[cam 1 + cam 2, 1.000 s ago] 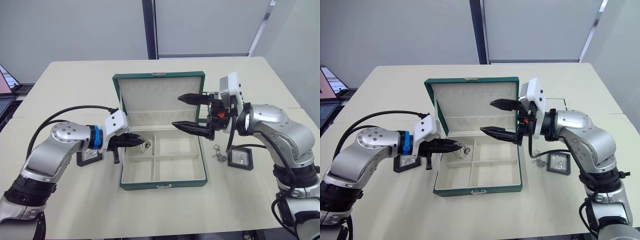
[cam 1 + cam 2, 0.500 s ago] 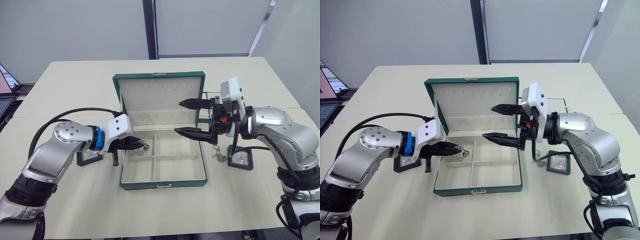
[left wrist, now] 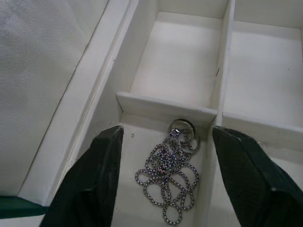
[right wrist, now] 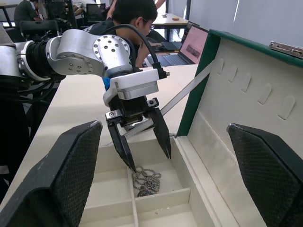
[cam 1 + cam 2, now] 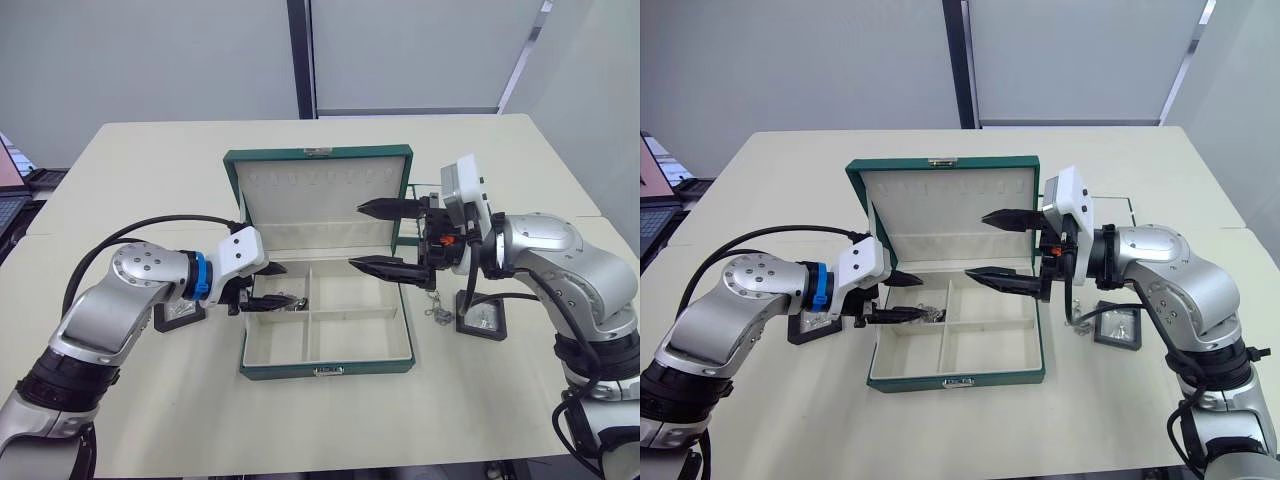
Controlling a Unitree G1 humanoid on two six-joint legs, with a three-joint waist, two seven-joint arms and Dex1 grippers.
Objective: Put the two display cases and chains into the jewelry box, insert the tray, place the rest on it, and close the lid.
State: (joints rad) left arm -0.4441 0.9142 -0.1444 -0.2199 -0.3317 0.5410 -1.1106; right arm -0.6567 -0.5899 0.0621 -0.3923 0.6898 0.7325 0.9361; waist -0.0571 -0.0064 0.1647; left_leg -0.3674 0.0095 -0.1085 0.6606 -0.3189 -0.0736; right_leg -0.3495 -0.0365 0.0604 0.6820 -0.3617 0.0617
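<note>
The jewelry box (image 5: 326,371) stands open at the table's middle with its lid (image 5: 318,205) upright. One chain (image 3: 168,189) lies loose in the box's back left compartment. My left gripper (image 5: 276,285) hangs open just above it, fingers either side. My right gripper (image 5: 384,237) is open and holds nothing over the box's right rim. Another chain (image 5: 437,308) and a display case (image 5: 482,318) lie on the table right of the box. The other display case (image 5: 179,312) sits left of the box, partly under my left arm. The tray (image 5: 1126,200) is mostly hidden behind my right arm.
A laptop (image 5: 10,185) sits at the far left past the table's edge. In the right wrist view a person (image 4: 135,16) sits at a desk behind the table. Bare tabletop stretches in front of the box.
My left gripper has opened and let the chain drop into the back left compartment. My right gripper came down slightly and then held still.
</note>
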